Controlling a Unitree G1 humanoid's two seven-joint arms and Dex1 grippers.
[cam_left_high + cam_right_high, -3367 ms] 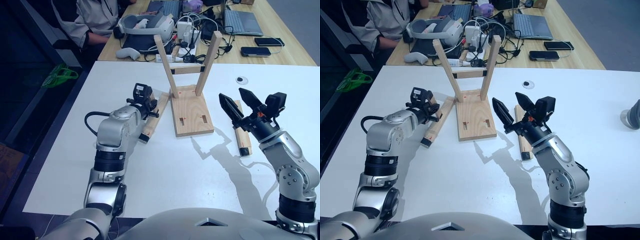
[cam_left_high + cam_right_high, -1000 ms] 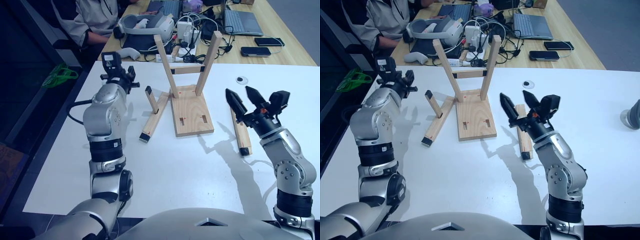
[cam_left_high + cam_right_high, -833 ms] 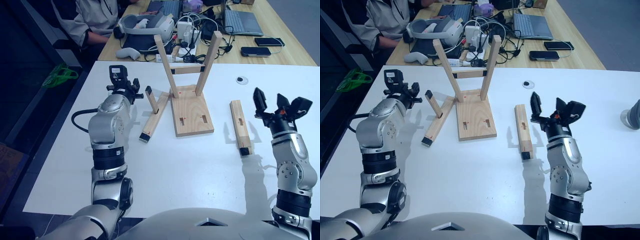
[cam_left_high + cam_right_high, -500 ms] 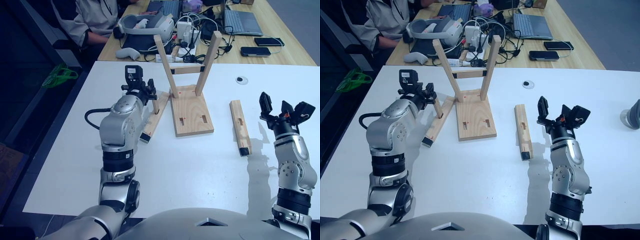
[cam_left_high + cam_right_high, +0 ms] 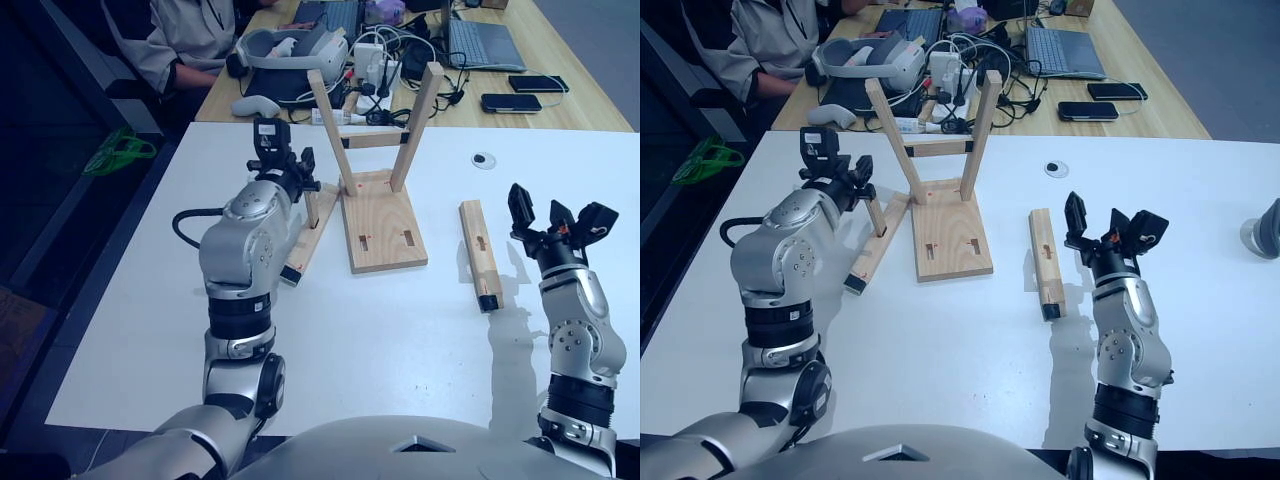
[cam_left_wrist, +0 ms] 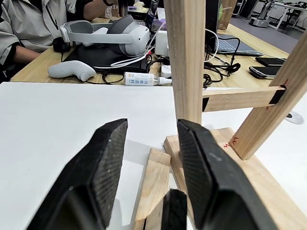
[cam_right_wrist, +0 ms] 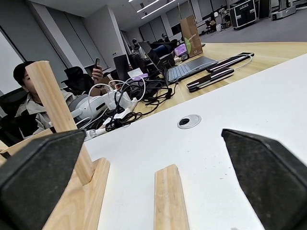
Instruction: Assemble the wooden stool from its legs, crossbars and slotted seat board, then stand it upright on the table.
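White table (image 5: 380,340), holding stool parts, listed left to right. Left gripper (image 6: 151,129): raised over the table's left half, just beside the seat board's left edge; jaws parted, nothing clamped. The black-capped end of a short crossbar stub (image 6: 173,211) stands between its fingers (image 6: 108,167); contact cannot be confirmed. Flat leg (image 5: 305,245): lies on the table under that gripper, running alongside the seat board's left edge, black cap at its near end, carrying the stub upright near its middle. Slotted seat board (image 5: 385,235): lies flat at the table's centre, two empty slots showing in its near half. Two fitted legs, left (image 5: 330,125) and right (image 5: 415,125): rise from the board's far end and splay outward towards their tops. Fitted crossbar (image 5: 375,140): joins those two legs about midway up, black bands at its ends. Loose leg (image 5: 478,255): lies flat to the right of the seat board, apart from it, black cap at the near end. Right gripper (image 5: 540,210): held above the table just to the right of the loose leg, jaws spread wide, empty. Cable grommet (image 5: 485,159): set in the tabletop beyond the loose leg. Wooden desk (image 5: 570,110) behind the table: bears a headset (image 5: 290,45), a controller (image 5: 257,104), a laptop (image 5: 480,40) and two phones (image 5: 512,102).
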